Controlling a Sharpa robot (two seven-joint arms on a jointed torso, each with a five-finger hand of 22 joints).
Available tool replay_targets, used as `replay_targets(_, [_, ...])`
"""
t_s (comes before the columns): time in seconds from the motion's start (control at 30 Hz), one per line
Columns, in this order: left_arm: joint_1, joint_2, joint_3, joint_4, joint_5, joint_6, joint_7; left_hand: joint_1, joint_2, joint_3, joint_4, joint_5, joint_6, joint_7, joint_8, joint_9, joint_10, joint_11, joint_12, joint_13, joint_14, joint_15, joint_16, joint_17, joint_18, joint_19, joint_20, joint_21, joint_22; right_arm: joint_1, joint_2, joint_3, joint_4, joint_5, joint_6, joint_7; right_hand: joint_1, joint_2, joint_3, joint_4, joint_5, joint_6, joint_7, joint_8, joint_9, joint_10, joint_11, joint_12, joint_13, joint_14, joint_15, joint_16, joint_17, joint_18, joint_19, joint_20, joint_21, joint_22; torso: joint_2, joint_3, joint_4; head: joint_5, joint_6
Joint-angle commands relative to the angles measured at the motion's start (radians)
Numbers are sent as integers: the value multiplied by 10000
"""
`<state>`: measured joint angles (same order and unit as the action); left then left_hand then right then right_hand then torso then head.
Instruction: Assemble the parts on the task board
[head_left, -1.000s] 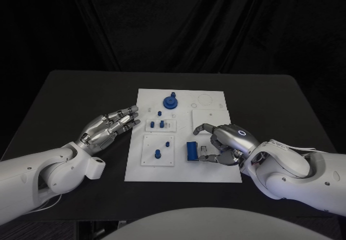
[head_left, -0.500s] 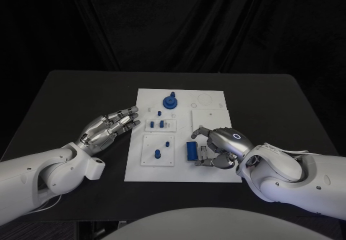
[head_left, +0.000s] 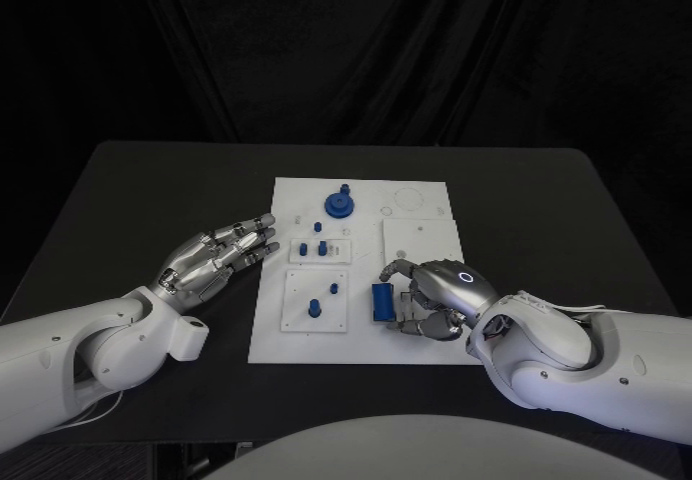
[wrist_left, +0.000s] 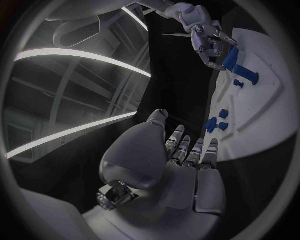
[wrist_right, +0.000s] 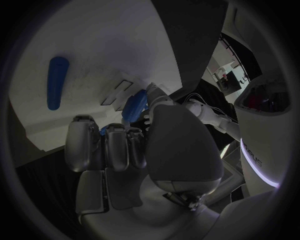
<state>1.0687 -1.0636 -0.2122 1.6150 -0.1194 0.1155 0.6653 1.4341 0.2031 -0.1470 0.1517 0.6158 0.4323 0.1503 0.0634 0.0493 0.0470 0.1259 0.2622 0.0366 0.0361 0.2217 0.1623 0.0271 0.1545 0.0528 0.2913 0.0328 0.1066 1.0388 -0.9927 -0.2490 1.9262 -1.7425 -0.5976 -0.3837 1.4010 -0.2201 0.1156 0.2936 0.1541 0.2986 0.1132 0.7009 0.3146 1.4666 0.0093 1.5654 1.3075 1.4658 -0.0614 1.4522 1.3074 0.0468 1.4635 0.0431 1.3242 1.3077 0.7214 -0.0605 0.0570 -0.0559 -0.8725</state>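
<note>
The right hand (head_left: 441, 298) hovers curled over the white rectangular task board (head_left: 418, 345), its fingers beside the blue block-shaped part (head_left: 382, 301) at the board's near right. The left hand (head_left: 216, 255) hovers beside the board's left edge, fingers extended and apart, holding nothing.

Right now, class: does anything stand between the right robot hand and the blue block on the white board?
Nothing visible does. The right robot hand hovers directly beside the blue block on the white board, fingers curled toward it.
</note>
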Motion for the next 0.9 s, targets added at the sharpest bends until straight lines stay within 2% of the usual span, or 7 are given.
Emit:
replay_targets(0.03, [-18,-1,7,12,264,333,25,25,19,22,-62,37,-8,49,36,13,15,77,31,8,9,70,46,9,-158,75,25,48,13,-41,22,4,-21,-190,-143,-467,150,54,122,-3,115,47,59,90,-38,1042,73,54,2633,616,66,-70,328,95,230,80,-55,1877,3,-1,-1,18,-2])
replay_targets(0.23, [-23,-7,7,2,294,413,-5,25,1,21,-76,33,0,56,40,14,13,86,37,8,7,75,45,8,-167,81,26,51,16,-61,64,6,-45,-193,-183,-502,160,161,187,-3,262,97,70,179,-84,1042,84,54,2633,616,76,-71,325,97,231,92,-61,1876,4,-5,-11,19,-2])
replay_targets(0.5, [-28,-5,7,-10,302,455,-45,24,-2,22,-80,32,1,60,41,14,13,91,43,9,7,76,47,8,-170,82,26,52,16,-67,80,6,-40,87,-216,-517,-450,516,290,-4,534,508,53,595,-223,1042,82,54,2633,624,76,-56,342,92,255,104,-25,1888,0,1,11,7,-2])
replay_targets(0.67, [-30,-4,7,-11,303,465,-71,24,-2,22,-80,32,1,60,41,14,13,91,43,9,7,76,47,8,-170,82,26,52,16,-68,97,7,-40,137,-206,-577,-651,553,289,-3,581,556,52,664,-279,1042,81,54,2633,630,79,-39,367,89,264,104,-7,1893,1,1,-13,25,-2])
replay_targets(0.9, [-34,-4,7,-12,304,490,-122,24,-2,22,-80,32,1,60,41,14,13,91,43,9,7,76,47,8,-170,82,26,52,16,-69,130,8,-34,285,-161,-634,-961,558,268,4,594,522,48,698,-374,1042,78,54,2633,621,77,-60,327,99,251,104,-52,1880,-2,-2,-10,20,-2])
